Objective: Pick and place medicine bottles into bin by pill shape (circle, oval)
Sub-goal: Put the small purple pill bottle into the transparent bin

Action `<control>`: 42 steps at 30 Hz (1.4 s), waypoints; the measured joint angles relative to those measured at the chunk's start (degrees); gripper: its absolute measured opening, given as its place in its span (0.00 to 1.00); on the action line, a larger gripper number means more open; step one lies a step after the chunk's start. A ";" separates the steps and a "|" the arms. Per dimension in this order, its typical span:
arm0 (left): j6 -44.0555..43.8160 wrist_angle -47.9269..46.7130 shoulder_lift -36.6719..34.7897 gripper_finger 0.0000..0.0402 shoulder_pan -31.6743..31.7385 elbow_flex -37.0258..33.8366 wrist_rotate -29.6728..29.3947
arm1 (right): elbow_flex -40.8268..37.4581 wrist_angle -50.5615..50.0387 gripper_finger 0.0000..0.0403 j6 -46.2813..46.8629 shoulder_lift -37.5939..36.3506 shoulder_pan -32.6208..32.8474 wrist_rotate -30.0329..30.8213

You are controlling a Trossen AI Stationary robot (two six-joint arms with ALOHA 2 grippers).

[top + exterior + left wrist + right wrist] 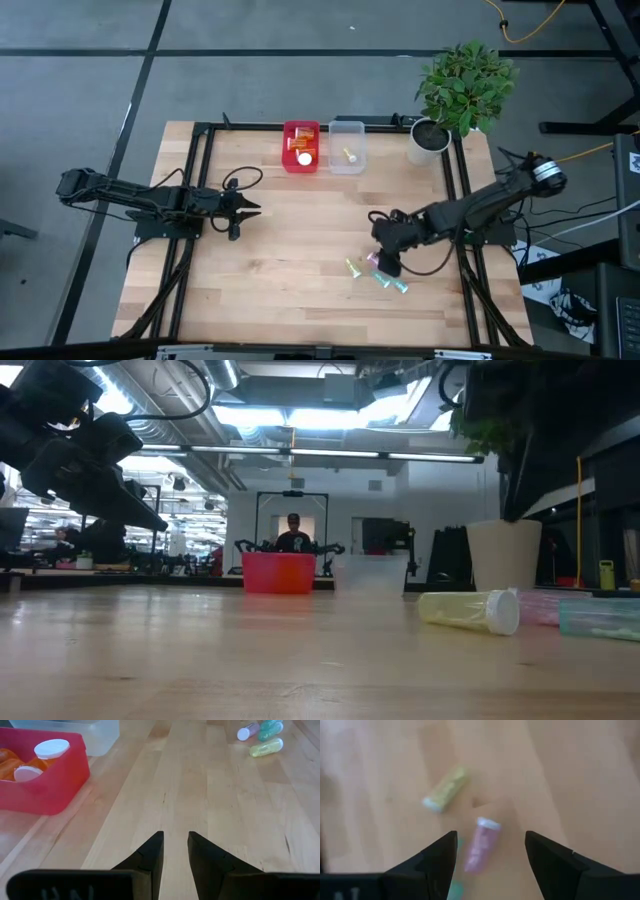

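- Right hand (490, 852) is over the loose vial cluster on the counter (300, 260), fingers spread wide, nothing between them yet.
- Purple vial (481, 845) lies flat directly below and between the right fingers, white cap pointing away from the wrist. Its long axis runs roughly along the hand's reach, so the fingers straddle its width – good line-up for a straight drop.
- Yellow vial (445, 795) lies farther out and off to one side, angled, clear of the purple one. Teal vial (456, 880) sits just beside the purple one near one finger; risk of clipping it on descent.
- Left hand (250, 208) waits mid-counter, well apart from the vials, fingers nearly together, empty.
- Red bin (301, 147) holds orange bottles, clear bin (347, 146) beside it; both at the far edge.
- Right arm is clearly nearer.
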 joint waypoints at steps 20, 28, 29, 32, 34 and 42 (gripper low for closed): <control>0.11 0.00 0.01 0.21 0.00 0.00 -0.28 | -2.87 6.35 0.59 8.68 12.78 0.32 -9.46; 0.05 0.00 0.01 0.21 -0.02 0.00 -0.37 | -2.64 6.22 0.59 2.62 16.09 -2.61 -9.60; 0.04 0.00 0.00 0.21 0.00 0.00 -0.37 | -2.63 6.22 0.58 2.02 16.20 -3.05 -10.36; 0.04 0.00 0.01 0.21 0.00 0.00 -0.37 | -2.59 6.14 0.55 1.62 16.27 -3.99 -11.60; 0.04 0.00 0.01 0.21 -0.02 0.00 -0.37 | -2.36 5.88 0.51 1.37 16.20 -4.38 -11.59; 0.04 0.00 0.01 0.21 -0.02 0.00 -0.37 | -0.85 5.10 0.30 -4.52 16.59 -6.11 -7.64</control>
